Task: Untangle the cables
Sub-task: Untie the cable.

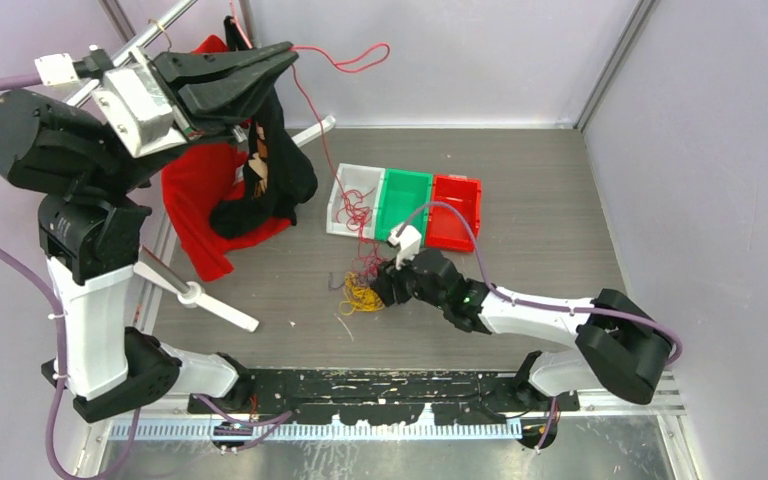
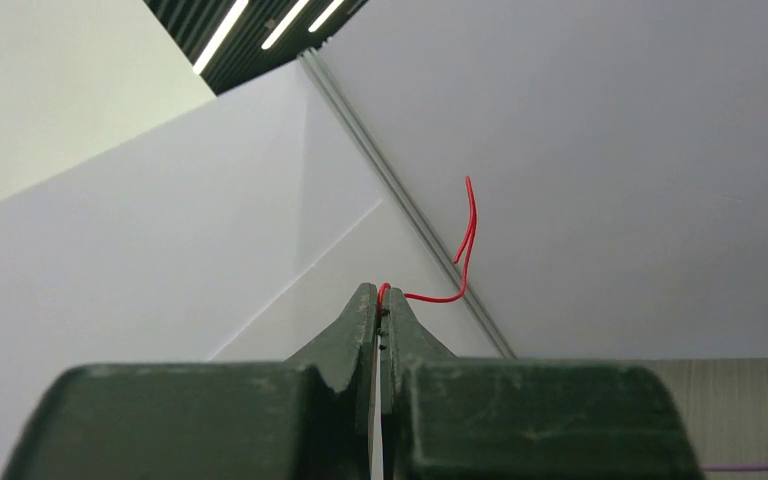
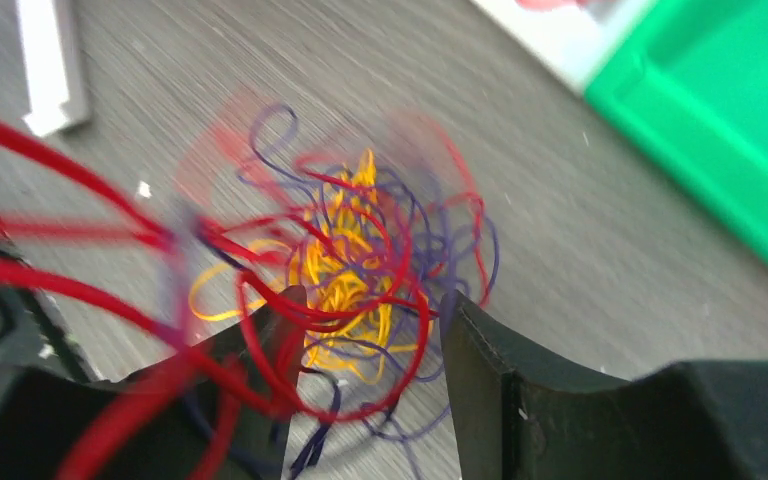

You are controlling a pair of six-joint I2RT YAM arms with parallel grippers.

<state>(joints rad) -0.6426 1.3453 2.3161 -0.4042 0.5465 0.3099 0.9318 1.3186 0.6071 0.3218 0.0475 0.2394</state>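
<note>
A tangle of red, yellow-orange and purple cables [image 1: 362, 288] lies on the grey table in front of the bins; it fills the right wrist view [image 3: 360, 265]. My left gripper [image 1: 285, 62] is raised high at the back left, shut on a red cable [image 2: 458, 262] whose free end loops past its tip [image 1: 352, 58]; the rest runs down to the tangle. My right gripper [image 3: 372, 310] is open, low on the table, with its fingers either side of the tangle and red loops draped over the left finger [image 3: 270, 340]. In the top view it sits at the tangle's right edge [image 1: 385, 287].
White [image 1: 345, 195], green [image 1: 407, 203] and red [image 1: 455, 210] bins stand side by side behind the tangle; the white one holds some red cable. Red and black cloth [image 1: 245, 195] lies at the left. A white propeller-like part [image 1: 200, 297] lies near the left arm.
</note>
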